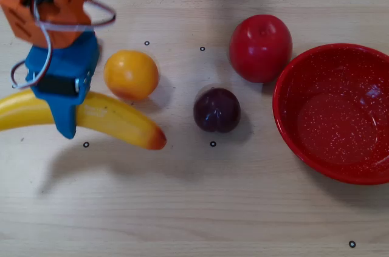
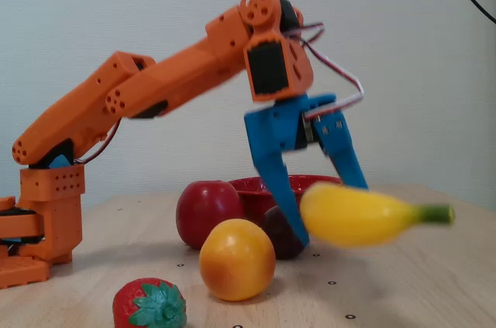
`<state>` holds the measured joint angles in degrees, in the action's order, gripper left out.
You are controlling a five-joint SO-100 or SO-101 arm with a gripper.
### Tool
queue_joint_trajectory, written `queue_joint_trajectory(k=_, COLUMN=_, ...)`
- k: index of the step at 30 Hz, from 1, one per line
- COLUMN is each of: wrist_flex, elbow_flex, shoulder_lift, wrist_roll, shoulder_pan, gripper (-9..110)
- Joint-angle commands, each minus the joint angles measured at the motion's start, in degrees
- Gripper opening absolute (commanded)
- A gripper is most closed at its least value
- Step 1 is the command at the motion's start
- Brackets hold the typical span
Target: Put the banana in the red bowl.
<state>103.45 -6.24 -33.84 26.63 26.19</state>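
STATE: gripper (image 2: 329, 212) clamped on banana (image 1: 115, 122) near mid-length, held clear of table | TARGET: red bowl (image 1: 285, 102) far right in overhead view, empty | HANDLING (est.): rigid, light, glossy plastic, slip/pivot risk; mid-body grip balances ends.

- The banana (image 1: 115, 122) (image 2: 353, 214): long, glossy yellow, orange-red at its right tip in the overhead view, green stem; held level in the air above the table, at the scene's left.
- The red bowl (image 1: 336, 113) (image 2: 273, 184): wide, white-speckled, upright and empty at the far right, well apart from the banana.
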Motion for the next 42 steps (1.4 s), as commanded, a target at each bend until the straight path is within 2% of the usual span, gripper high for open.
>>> queue_joint_trajectory(k=1, wrist_flex=2.99, elbow_flex=0.53, shoulder_lift=-14.5, wrist_roll=-2.64, shoulder_pan=-3.16, gripper=0)
queue_joint_trajectory(k=14, wrist_flex=-5.98, elbow_flex=-27.16, shoulder_lift=-39.73, wrist_roll=-10.46, shoulder_pan=-18.11, gripper=0)
queue_joint_trajectory(k=27, wrist_flex=-9.14, elbow_flex=-49.13, shoulder_lift=-59.68, wrist_roll=-17.49, shoulder_pan=-40.52, gripper=0)
queue_joint_trajectory(k=34, wrist_flex=-11.25, elbow_flex=-55.2, shoulder_lift=-63.81, wrist_roll=-20.74, shoulder_pan=-54.14, gripper=0)
queue_joint_trajectory(k=42, wrist_flex=-16.79, elbow_flex=-60.21, shoulder_lift=-58.8, wrist_roll=-21.97, shoulder_pan=-60.29, gripper=0)
